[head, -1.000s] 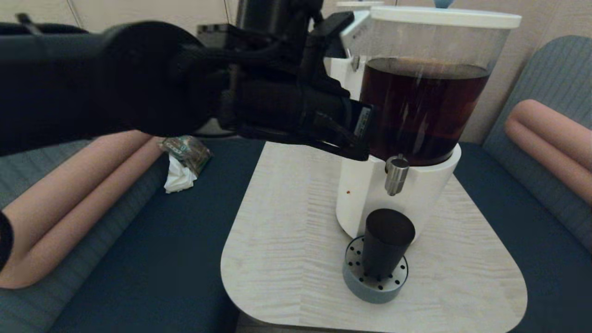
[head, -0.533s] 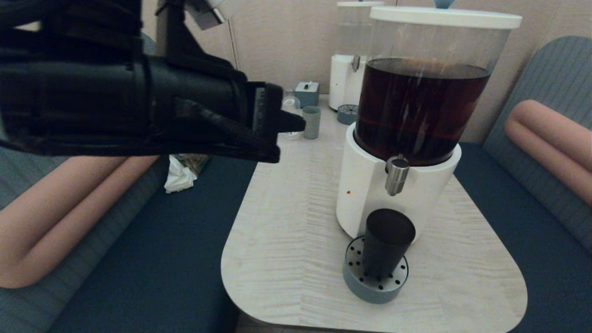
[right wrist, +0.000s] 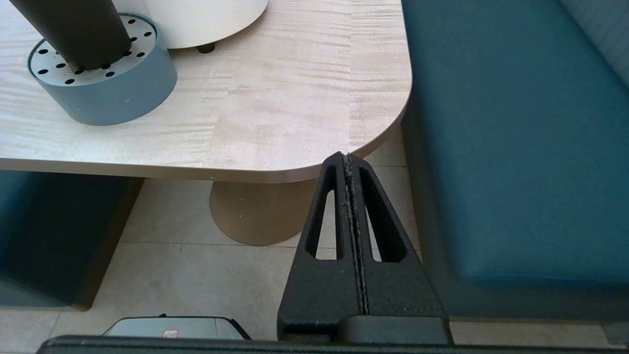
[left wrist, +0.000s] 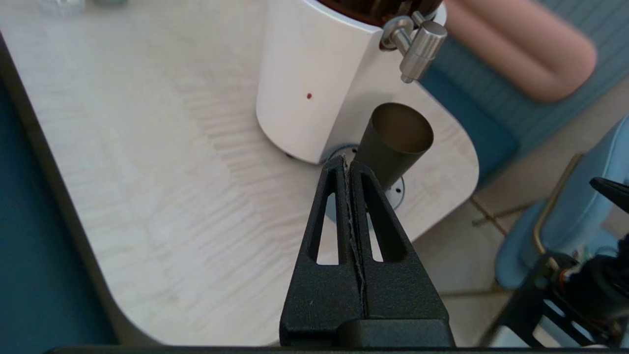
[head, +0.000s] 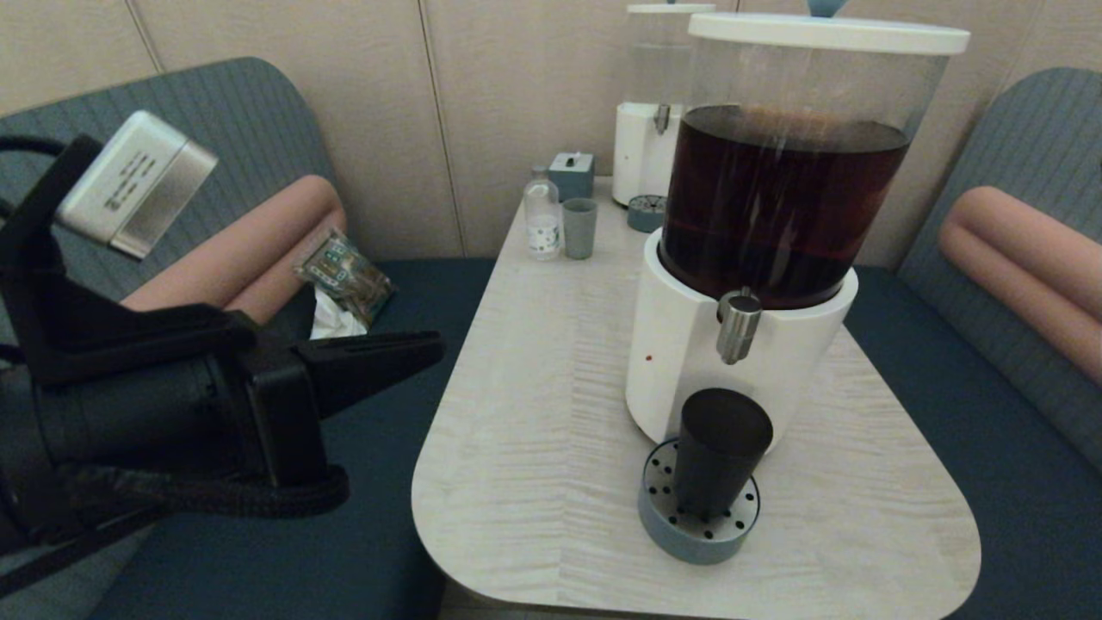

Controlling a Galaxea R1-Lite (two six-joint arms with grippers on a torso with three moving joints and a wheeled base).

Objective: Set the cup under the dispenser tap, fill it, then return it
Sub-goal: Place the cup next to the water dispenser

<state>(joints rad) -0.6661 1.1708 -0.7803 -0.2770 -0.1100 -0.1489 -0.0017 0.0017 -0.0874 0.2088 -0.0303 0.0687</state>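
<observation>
The dark smoky plastic tumbler (head: 720, 452) stands on the grey-blue drip tray (head: 689, 538) under the brushed-steel tap (head: 738, 325); left gripper (head: 426, 349), fingers pressed together, waits at nine o'clock, needing to open for retrieval.

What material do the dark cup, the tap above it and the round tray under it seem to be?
Cup: probably plastic; dark, smooth, matte wall. Tap: metal, likely brushed steel; grey sheen with soft highlights. Tray: looks like grey-blue plastic with a pale perforated top; uncertain.
</observation>
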